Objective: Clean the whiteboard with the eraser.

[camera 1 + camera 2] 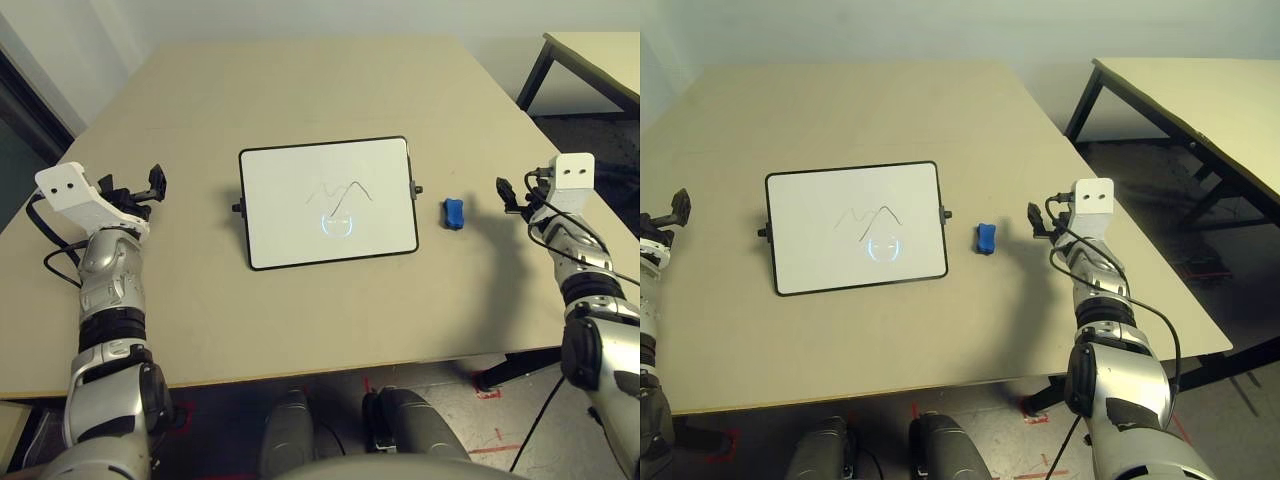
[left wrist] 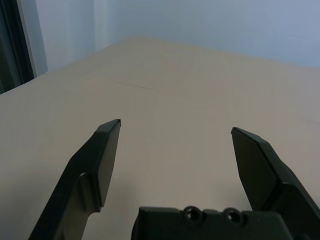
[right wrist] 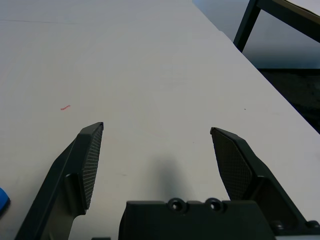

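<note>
Showing the whiteboard flat at the table's centre, wavy marks unwiped, with the eraser just off its right knob and apart from the frame. Best begun by swinging the right gripper inward, squaring its jaws across the block's narrow sides before closing. Both forearms outstretched and roughly level, right gripper and left gripper spread wide, empty, flanking the board.

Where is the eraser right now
In the head views, the eraser lies on the table just right of the whiteboard, between the board and the open right gripper, touching neither.
</note>
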